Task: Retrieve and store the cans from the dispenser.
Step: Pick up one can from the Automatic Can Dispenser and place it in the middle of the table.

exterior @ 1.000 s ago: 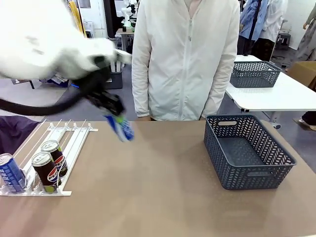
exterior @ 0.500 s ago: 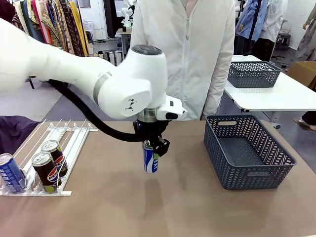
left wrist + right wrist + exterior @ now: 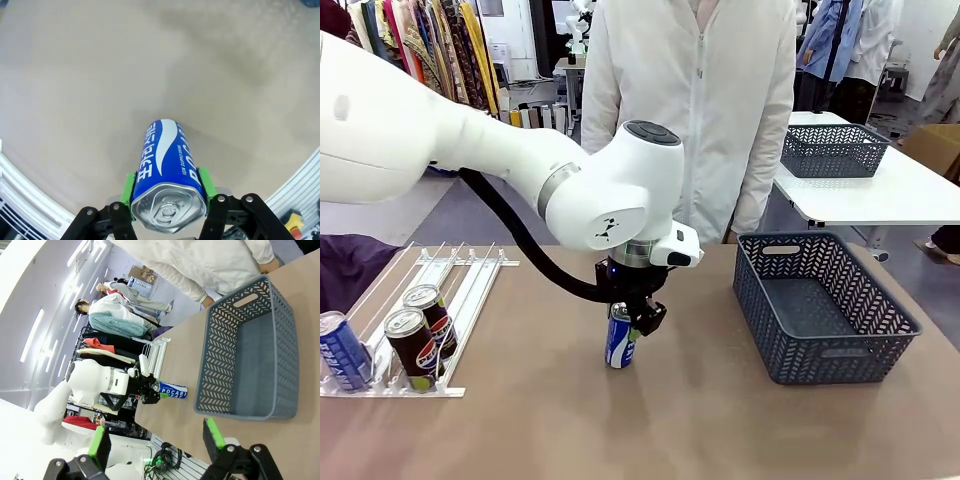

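Left jaws clamped on the blue can (image 3: 619, 342), green pads (image 3: 130, 187) either side just under its rim. It's gripped from above so it hangs upright. The can is mid-desk (image 3: 700, 420), between the dispenser (image 3: 470, 290) and the grey basket (image 3: 825, 310); I can't tell if its base touches. I read this as a drop-off spot the other arm can reach. Right jaws apart, nothing between them. Three more cans (image 3: 412, 350) sit at the dispenser's near end.

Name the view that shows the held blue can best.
Left wrist view: the blue can is large and close, lettering and top clear, between green pads. Front view shows it small, roughly upright; right wrist view, tiny and distant.
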Controlling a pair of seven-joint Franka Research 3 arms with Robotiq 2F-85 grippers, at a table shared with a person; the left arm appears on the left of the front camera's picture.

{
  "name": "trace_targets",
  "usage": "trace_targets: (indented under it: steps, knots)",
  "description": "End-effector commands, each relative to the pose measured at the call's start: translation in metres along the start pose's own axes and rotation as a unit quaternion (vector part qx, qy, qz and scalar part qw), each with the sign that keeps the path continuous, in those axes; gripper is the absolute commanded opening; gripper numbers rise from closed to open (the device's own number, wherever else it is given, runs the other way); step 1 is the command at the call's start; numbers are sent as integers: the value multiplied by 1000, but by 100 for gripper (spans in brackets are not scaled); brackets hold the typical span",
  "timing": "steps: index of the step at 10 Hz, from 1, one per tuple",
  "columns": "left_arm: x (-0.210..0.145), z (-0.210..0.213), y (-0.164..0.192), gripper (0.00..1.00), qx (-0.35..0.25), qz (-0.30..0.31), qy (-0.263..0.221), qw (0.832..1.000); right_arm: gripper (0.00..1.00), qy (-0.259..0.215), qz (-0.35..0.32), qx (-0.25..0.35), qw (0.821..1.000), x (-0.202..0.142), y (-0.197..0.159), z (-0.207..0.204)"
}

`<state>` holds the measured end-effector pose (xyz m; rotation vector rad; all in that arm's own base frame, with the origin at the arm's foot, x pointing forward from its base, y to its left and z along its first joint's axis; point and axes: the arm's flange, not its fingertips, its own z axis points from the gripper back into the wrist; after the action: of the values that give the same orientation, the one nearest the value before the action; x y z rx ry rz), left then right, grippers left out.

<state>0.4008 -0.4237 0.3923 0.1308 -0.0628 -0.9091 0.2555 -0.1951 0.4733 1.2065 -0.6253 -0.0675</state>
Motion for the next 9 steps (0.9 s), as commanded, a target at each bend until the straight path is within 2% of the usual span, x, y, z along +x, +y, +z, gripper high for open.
trace_targets:
  steps: [1, 3, 4, 5, 6, 9]
  knots:
    - [2, 4, 2, 0, -35, -17, 4, 999, 100, -9, 9, 11, 1000, 4, 2, 0]
    - [1, 2, 2, 0, -42, -23, 3, 999, 100, -9, 9, 11, 1000, 4, 2, 0]
    - [1, 2, 3, 14, -43, -28, 3, 999, 100, -9, 9, 11, 1000, 4, 2, 0]
    - [2, 2, 2, 72, -45, -33, 3, 998, 100, -9, 9, 11, 1000, 4, 2, 0]
    - [1, 3, 3, 100, -47, -34, -2, 998, 100, -9, 9, 11, 1000, 4, 2, 0]
    - [-18, 32, 11, 100, -47, -45, -39, 997, 100, -9, 9, 11, 1000, 4, 2, 0]
